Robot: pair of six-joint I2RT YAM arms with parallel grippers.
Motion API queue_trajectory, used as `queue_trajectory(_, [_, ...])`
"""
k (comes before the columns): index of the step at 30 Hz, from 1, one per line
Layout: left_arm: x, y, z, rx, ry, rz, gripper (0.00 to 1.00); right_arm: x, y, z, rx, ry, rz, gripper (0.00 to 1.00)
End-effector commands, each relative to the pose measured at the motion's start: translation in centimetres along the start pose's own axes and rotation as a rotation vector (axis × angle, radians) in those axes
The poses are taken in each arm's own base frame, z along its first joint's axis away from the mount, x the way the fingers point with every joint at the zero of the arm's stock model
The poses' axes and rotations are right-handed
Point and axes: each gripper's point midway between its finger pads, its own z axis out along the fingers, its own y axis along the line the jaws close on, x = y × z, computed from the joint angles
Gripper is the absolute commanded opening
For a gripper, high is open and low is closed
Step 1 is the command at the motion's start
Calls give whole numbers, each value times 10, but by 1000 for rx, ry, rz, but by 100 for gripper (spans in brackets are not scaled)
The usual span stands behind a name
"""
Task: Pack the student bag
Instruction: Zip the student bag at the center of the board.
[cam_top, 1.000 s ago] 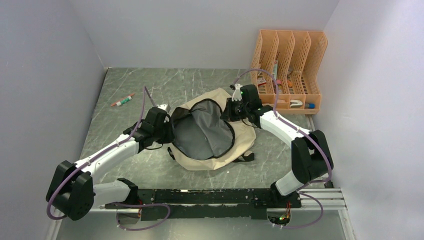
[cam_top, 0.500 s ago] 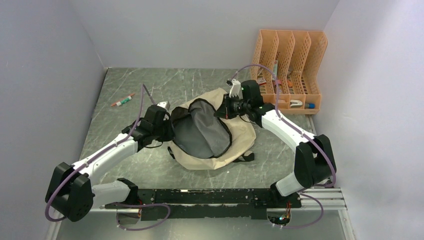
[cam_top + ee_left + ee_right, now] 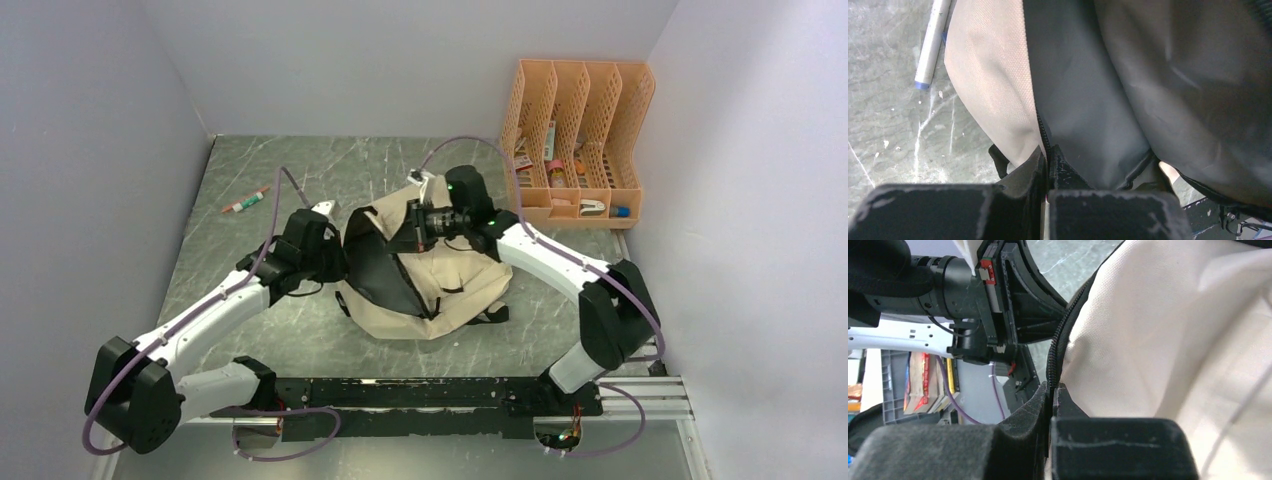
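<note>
Student bag (image 3: 470,275): big, soft and cream, with a dark grey inside (image 3: 1088,100) and a black zipper (image 3: 1058,335) round the mouth. Lies on the tabletop (image 3: 300,170) near the orange rack (image 3: 580,110), a little closer to the arm bases than the rack, and not touching it. Mouth partly open, with one cream side raised and folded over toward the side away from the rack.

Orange rack: stands in the back corner with small things in its slots. Probably the things meant for the bag. Packing far from done, at a guess.

Left tool (image 3: 1047,157): clenched on the bag's rim, on the side far from the rack. Pinches the cloth right at the zipper, between cream and grey. Most likely there to pin that side down and stop any sliding.

Right tool (image 3: 1053,390): clenched too, on the zipper edge of the side nearer the rack. Holds that edge up off the tabletop. Maybe to pull the mouth wide, maybe to bring both edges together. Hard to tell which.

White pen (image 3: 930,45): flat on the tabletop, just beside the bag's cream side, away from the rack. Not packed yet.

Marker (image 3: 245,201): farther from the rack again, well apart from the bag. Also waiting.
</note>
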Motion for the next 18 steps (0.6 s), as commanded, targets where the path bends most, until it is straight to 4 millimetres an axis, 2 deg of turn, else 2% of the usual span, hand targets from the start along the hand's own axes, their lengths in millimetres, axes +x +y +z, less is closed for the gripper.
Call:
queue_trajectory(1, [-19, -14, -18, 61, -50, 40, 5, -11, 16, 28, -50, -22, 31, 0])
queue_trajectory(5, [-15, -10, -23, 52, -41, 56, 5, -15, 12, 50, -41, -45, 75, 0])
queue_trajectory(8, [-13, -8, -27, 42, -42, 55, 5, -9, 7, 66, -47, -23, 98, 0])
queue_trajectory(12, [-17, -5, -32, 19, -57, 27, 5, 12, 5, 86, -32, 49, 91, 0])
queue_trajectory(18, [-27, 15, -36, -126, -79, -53, 5, 50, -9, 104, 105, 157, 17, 0])
